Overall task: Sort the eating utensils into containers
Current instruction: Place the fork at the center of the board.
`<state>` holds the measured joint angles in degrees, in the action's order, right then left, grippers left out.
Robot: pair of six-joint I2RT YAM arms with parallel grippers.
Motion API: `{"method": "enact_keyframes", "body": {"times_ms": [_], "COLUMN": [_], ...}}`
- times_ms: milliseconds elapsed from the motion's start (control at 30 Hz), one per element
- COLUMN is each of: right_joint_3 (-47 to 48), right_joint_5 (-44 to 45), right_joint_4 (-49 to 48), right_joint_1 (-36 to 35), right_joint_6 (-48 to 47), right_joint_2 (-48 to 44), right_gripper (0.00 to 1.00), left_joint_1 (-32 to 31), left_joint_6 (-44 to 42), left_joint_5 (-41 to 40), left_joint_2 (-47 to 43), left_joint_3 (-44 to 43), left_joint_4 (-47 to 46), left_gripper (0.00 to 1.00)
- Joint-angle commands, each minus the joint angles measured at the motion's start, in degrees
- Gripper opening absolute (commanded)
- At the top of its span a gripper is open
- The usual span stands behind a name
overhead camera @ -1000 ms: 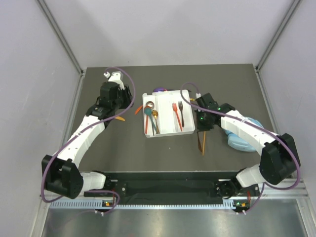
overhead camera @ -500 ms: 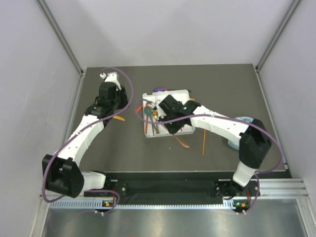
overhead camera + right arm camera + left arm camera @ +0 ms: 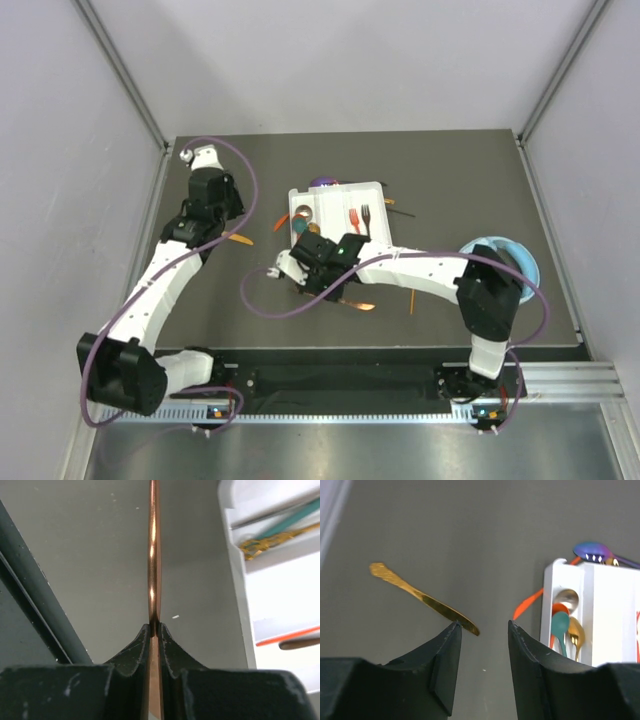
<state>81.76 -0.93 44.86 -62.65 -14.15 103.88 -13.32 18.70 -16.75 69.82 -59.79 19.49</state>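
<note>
Several utensils [image 3: 354, 219] lie in the white tray [image 3: 335, 203] at mid-frame; a gold knife [image 3: 422, 600] lies loose on the surface left of it. Right fingers [image 3: 135, 650] pinch a copper utensil [image 3: 153, 555]; left fingers [image 3: 445, 670] hover half-parted, empty.

A light-blue bowl is seen standing on the right side of the dark grey table [image 3: 450, 175], partly covered on its near side, and the table is enclosed by pale walls [image 3: 330, 60] and bordered at its near edge by a metal rail [image 3: 350, 440].
</note>
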Motion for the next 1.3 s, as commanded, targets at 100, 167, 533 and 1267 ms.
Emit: {"method": "enact_keyframes", "body": {"times_ms": [100, 167, 533, 1267], "right_joint_3": [-3.36, -3.53, -5.47, -20.65], "right_joint_5": [-2.05, -1.71, 6.46, -20.50], "right_joint_4": [-4.87, -5.48, -6.45, -18.76], "right_joint_1": [-1.51, -1.86, -2.30, 7.80], "right_joint_6": [-4.66, -5.36, -3.44, 25.12], "right_joint_2": [6.33, 7.30, 7.84, -24.08], "right_gripper": [0.00, 0.00, 0.06, 0.50], "left_joint_1": [2.42, 2.60, 2.95, 4.27], "left_joint_6": [2.04, 2.22, 1.96, 2.92], "left_joint_5": [-7.59, -7.77, -7.77, -6.28], "left_joint_2": [-5.04, -5.40, -6.01, -7.33], "left_joint_3": [0.72, 0.99, 1.52, 3.63], "left_joint_4": [0.55, 0.55, 0.20, -1.73], "left_gripper": [0.50, 0.50, 0.50, 0.50]}}
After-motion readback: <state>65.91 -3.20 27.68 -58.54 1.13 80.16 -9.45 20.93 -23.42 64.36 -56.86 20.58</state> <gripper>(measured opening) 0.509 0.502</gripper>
